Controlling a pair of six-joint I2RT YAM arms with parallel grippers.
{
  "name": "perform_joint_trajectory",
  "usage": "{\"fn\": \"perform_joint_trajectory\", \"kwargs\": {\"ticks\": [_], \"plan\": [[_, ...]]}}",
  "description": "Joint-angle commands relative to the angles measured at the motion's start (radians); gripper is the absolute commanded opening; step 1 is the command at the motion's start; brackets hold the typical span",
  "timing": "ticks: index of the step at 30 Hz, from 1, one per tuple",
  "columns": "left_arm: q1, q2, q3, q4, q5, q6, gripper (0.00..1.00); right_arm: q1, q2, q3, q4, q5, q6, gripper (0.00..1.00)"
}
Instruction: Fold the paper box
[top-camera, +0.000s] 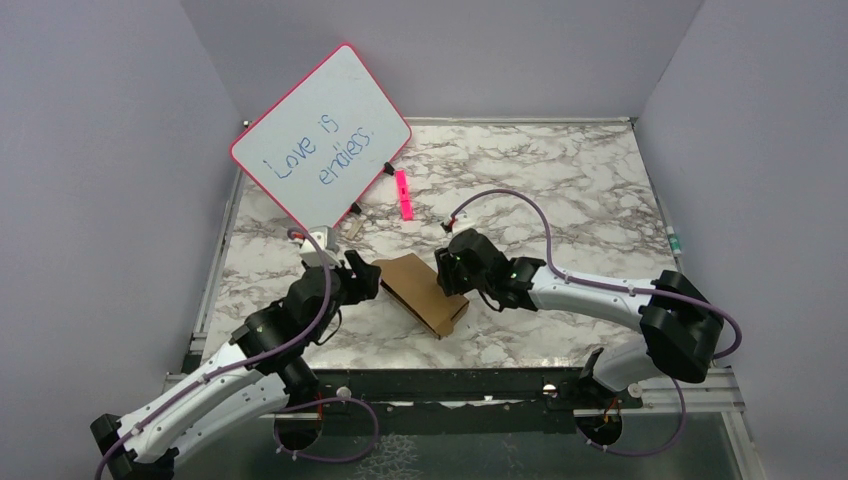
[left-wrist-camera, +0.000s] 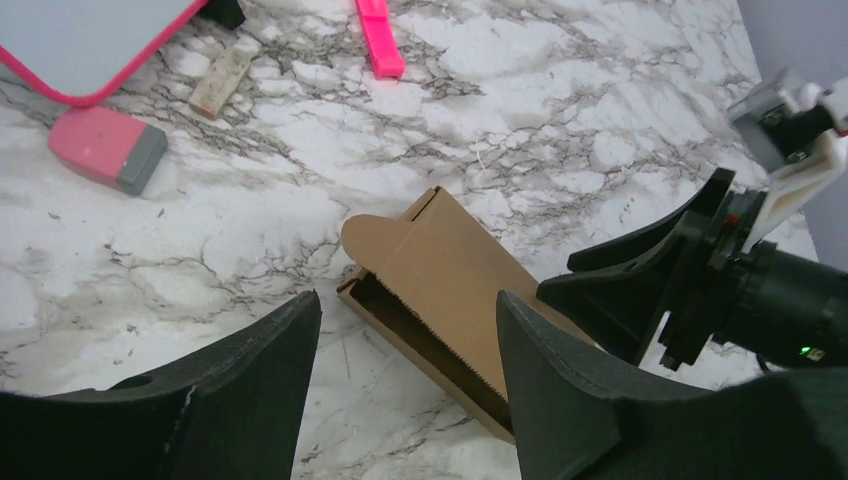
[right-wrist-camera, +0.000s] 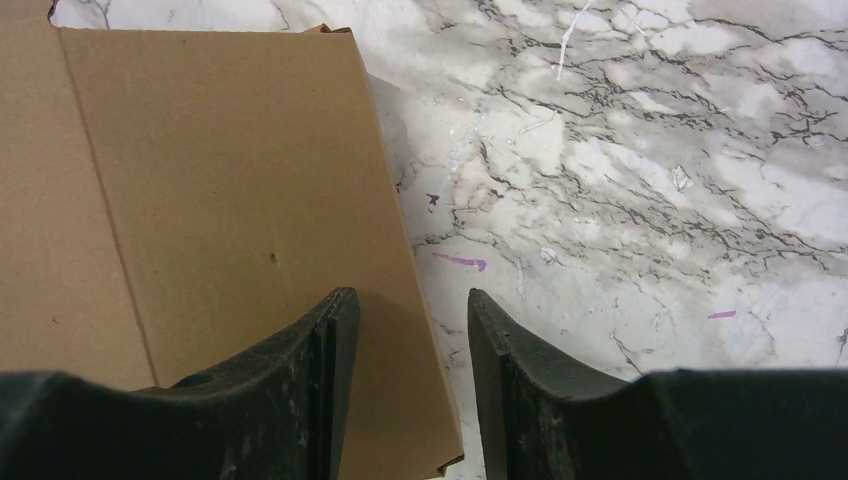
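Paper box (top-camera: 425, 293), one only, lies flat and slantwise on the marble-patterned surface (top-camera: 560, 200), toward its near edge, between the two tools. The left tool (top-camera: 365, 278) stands open just off the box's left end. In its wrist view the two dark fingers (left-wrist-camera: 250, 390) are spread wide with that end between them, touching neither finger. The right tool (top-camera: 450, 272) is at the box's far right side with its jaws part-way apart and nothing clamped. From its own camera one finger (right-wrist-camera: 300, 380) sits over the cardboard and the other over bare marble, the box's edge running into the gap. I cannot tell whether the finger presses on the lid.

The box is plain brown cardboard, a low rectangle only partly folded up. Its long near side gapes as a dark slot with a rough-cut lip, and one rounded tab sticks out at the left end.

Farther back stand one pink-framed whiteboard (top-camera: 320, 135) lettered in blue, one pink marker (top-camera: 403, 193), one pink eraser (left-wrist-camera: 108, 148) with a grey end, and one small beige block (left-wrist-camera: 220, 83).
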Motion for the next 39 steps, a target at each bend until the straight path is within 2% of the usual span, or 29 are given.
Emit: {"fn": "perform_joint_trajectory", "kwargs": {"ticks": [1,5,8,12,17,26,34,39], "plan": [[-0.006,0.049,0.135,-0.091,-0.073,0.06,0.66,0.005,0.014,-0.017,0.044,-0.042,-0.035,0.5],[-0.007,0.14,0.202,-0.09,-0.08,0.104,0.65,0.008,0.015,-0.011,0.02,-0.017,-0.059,0.52],[-0.006,0.222,0.221,-0.057,-0.036,0.109,0.63,0.008,0.013,-0.017,0.029,-0.018,-0.067,0.52],[-0.006,0.358,0.212,0.03,0.05,0.113,0.6,0.008,0.014,-0.018,0.042,-0.041,-0.065,0.52],[-0.006,0.472,0.185,0.079,0.063,0.108,0.55,0.008,-0.002,-0.026,0.044,-0.044,-0.066,0.52],[-0.005,0.472,0.052,0.084,0.063,0.022,0.51,0.008,-0.068,-0.031,0.038,-0.055,-0.069,0.53],[-0.005,0.492,-0.037,0.135,0.056,-0.024,0.51,0.008,-0.164,-0.063,0.098,-0.214,-0.056,0.52],[-0.005,0.521,-0.046,0.156,0.06,-0.028,0.52,0.007,-0.144,-0.085,0.146,-0.334,-0.033,0.51]]}}
